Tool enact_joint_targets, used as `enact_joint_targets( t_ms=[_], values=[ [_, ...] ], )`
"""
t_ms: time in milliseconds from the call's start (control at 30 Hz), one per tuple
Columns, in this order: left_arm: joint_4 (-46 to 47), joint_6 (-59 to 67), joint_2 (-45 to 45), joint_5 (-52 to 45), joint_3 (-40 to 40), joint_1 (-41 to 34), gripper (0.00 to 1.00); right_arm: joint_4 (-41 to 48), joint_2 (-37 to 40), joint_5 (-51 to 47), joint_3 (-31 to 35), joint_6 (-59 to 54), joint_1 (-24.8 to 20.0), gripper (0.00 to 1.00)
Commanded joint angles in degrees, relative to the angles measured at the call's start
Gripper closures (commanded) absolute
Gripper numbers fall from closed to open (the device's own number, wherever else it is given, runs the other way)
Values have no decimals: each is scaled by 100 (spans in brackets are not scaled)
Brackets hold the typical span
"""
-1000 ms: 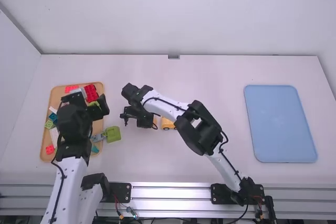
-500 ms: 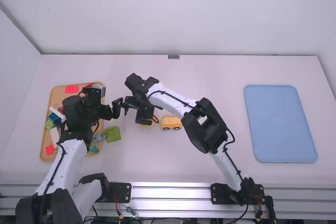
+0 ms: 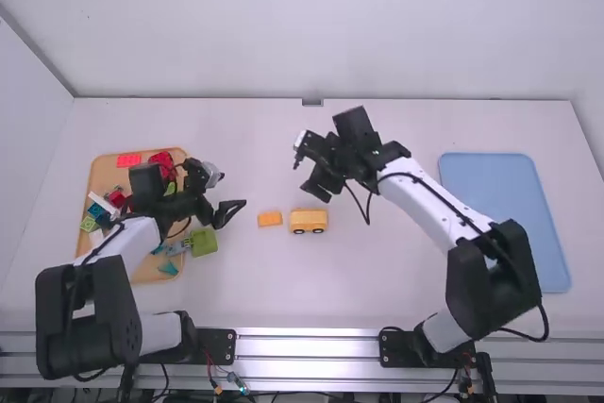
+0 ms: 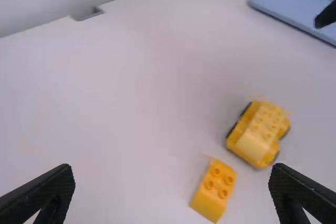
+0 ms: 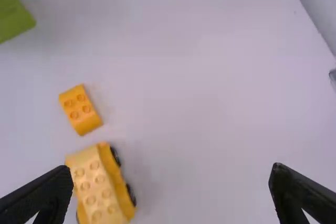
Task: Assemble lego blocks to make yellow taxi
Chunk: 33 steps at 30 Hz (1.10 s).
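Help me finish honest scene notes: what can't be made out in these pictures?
- High view: part of the wooden tray and its contents, behind the left arm.
- High view: the blue tray's near part, behind the right arm.
- Left wrist view: the yellow car's underside, hidden by its body.
- Right wrist view: one car end, cut off by the bottom edge.

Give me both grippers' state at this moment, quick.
Left black two-finger gripper: open, holding nothing, fingers wide apart.
Right black two-finger gripper: open, holding nothing, fingers wide apart.
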State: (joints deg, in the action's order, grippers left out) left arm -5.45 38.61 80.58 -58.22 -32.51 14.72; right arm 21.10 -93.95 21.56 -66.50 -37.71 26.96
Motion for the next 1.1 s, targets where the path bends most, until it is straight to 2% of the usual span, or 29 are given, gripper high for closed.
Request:
enact_joint_targets(
  t_ms=[0,67,100,433,567,667,800,933,1067],
  values=[
    [238,1379,153,-581,-105,-146,1,-247,273,511,708,13,-221,1],
    [501,2009,286,-496,-114,-304,1,-584,446,927,1115,-131,-411,1],
    [612,2441,450,-492,-114,-444,1,-876,601,1499,1504,-439,-612,2],
    [704,3182,1617,-872,-402,-549,1,-2441,614,4148,2883,-925,-1762,1],
    [1259,4074,2168,-796,-662,-660,1,-2914,485,4476,3213,-931,-2000,2],
    [1200,4092,2481,-791,-796,-754,1,-3025,396,4540,3311,-1014,-2024,2],
    [667,3958,2789,-570,-820,-968,3,-3003,227,4607,3316,-1300,-1965,1],
    [-105,3154,2992,-48,-723,-1200,9,-3008,136,4465,3316,-1517,-1858,1],
    [-603,2835,2994,46,-577,-1274,12,-3010,138,4262,3316,-1530,-1867,1]
  ],
)
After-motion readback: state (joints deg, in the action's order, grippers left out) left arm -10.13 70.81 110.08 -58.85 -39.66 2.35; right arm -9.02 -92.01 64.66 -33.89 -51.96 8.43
